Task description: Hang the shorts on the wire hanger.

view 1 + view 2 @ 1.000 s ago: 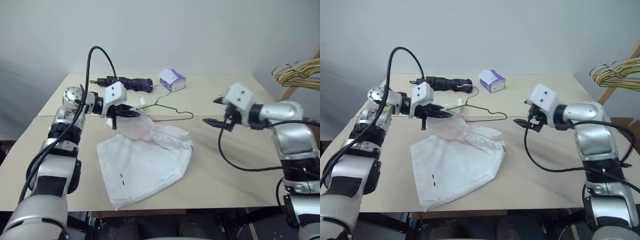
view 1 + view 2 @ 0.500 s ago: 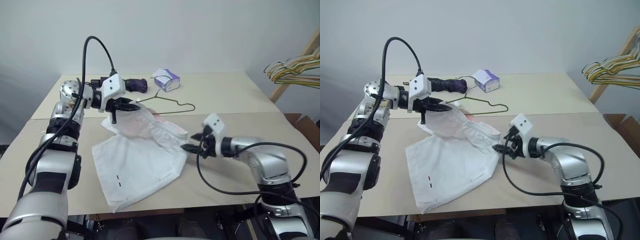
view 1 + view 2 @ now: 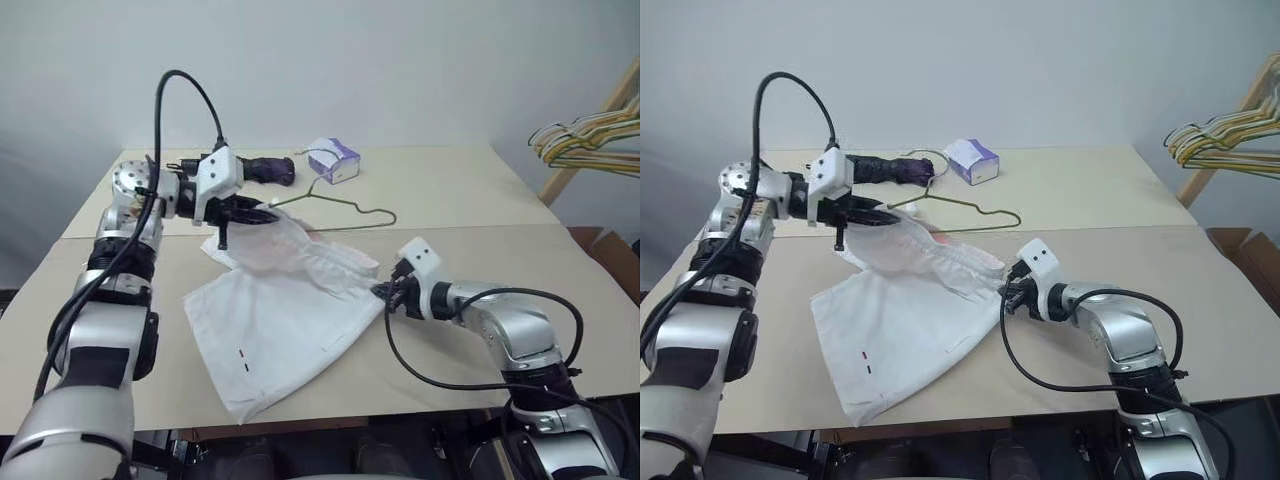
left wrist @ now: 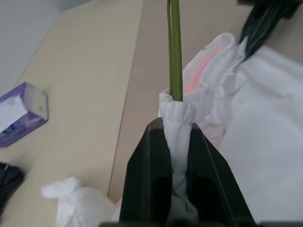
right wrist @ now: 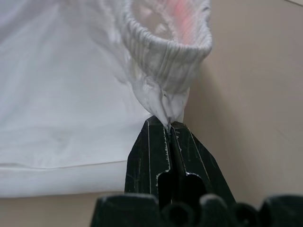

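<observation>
Head stereo pair looks forward and down over the tabletop [image 3: 480,200] from mid-range. Both wrist cams sit tight along their fingers, sharing the shorts [image 3: 910,320] waistband.

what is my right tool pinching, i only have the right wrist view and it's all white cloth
Observer: The right tool is shut on the waistband end of the shorts, at the side nearer the right arm.
Operator: and the left one
Observer: The left tool is shut on the opposite waistband end, lifted off the table.
Operator: where's the hanger
Observer: The wire hanger runs from the left tool's grip, its hook toward the tissue box.
</observation>
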